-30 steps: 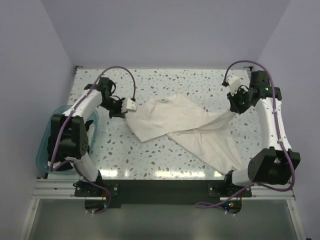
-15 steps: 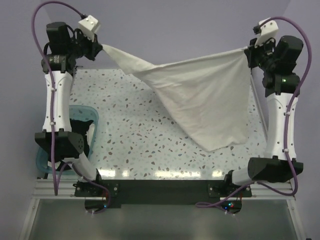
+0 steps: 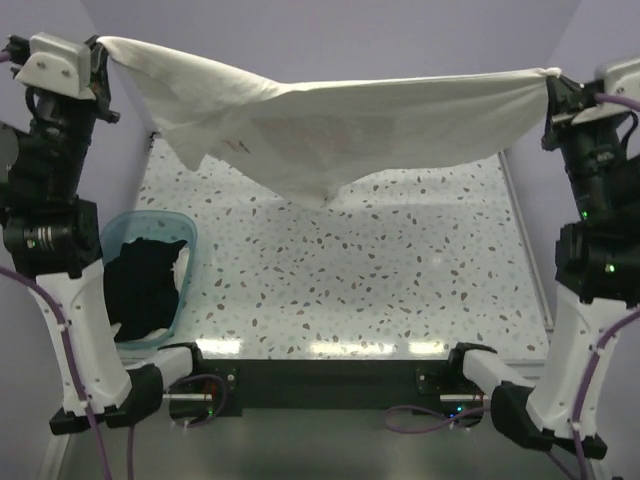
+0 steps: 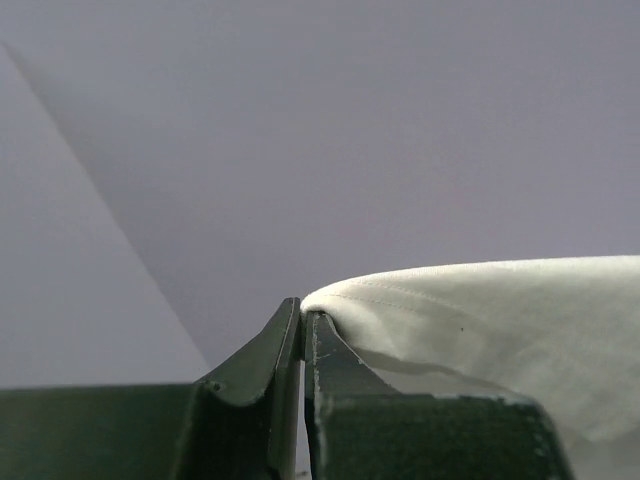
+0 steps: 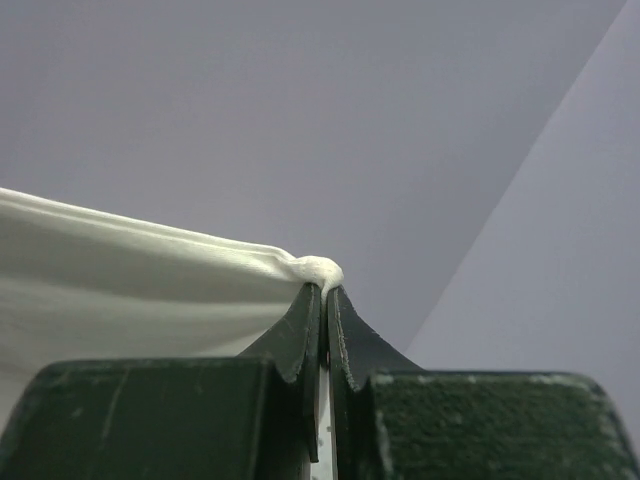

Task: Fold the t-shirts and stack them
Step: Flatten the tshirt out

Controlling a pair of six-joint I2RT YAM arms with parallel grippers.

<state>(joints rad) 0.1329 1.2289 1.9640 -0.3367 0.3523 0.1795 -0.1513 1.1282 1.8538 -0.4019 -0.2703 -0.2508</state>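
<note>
Overhead, left pincer (image 4: pixel 302 318) and right pincer (image 5: pixel 324 295) each pinch the white shirt (image 3: pixel 330 135), stretched above the far edge of the counter (image 3: pixel 400 260).

The white shirt (image 3: pixel 330 140) hides most of the desk's (image 3: pixel 400 270) far edge; its print shows through only as a faint, unreadable blur. The left arm (image 3: pixel 80 310) covers the tub's (image 3: pixel 150 216) left rim. The black shirt (image 3: pixel 145 285) inside shows no detail. Both wrist views cut the white shirt off.
</note>
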